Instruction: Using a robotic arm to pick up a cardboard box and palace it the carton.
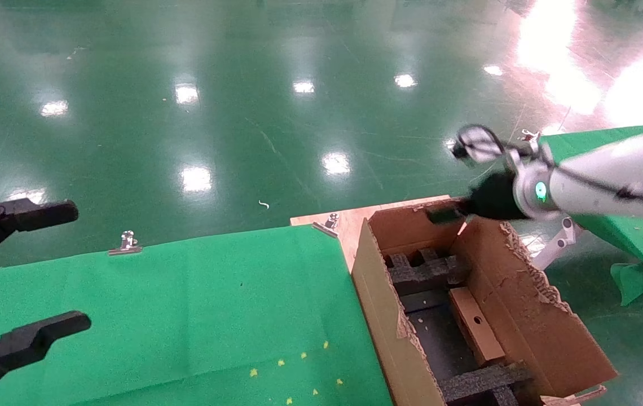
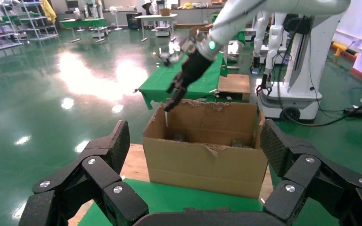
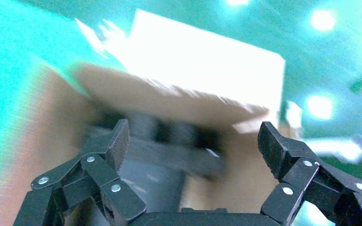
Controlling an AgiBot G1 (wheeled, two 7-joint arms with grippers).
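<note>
The small cardboard box (image 1: pixel 475 325) lies inside the carton (image 1: pixel 530 316), on the dark floor between two black foam inserts (image 1: pixel 424 270), tilted so that one long edge leans toward the carton's right wall. Its broad face, marked by a small round hole, is turned up and to the left. Its long axis runs along the carton's length, from the far foam block toward the near one.

The box looks light, stiff and thin-walled; a judgement from its flat corrugated form is that firm pressure on the broad faces could dent it. Its surface is matte, so slipping seems unlikely. The surest hold would be across the two long edges near the middle, where the board is stiffest.

The right gripper (image 1: pixel 450 213), on the white robotic arm (image 1: pixel 609 180) with a green ring, hangs over the carton's far end, just above the rim. In the right wrist view its fingers (image 3: pixel 104 150) are spread wide and hold nothing. The left gripper (image 1: pixel 14 287) is parked at the near left over the green cloth (image 1: pixel 203 304), well apart from the carton, its jaws likewise wide and empty.

With the box resting in the carton, the placing appears done.
</note>
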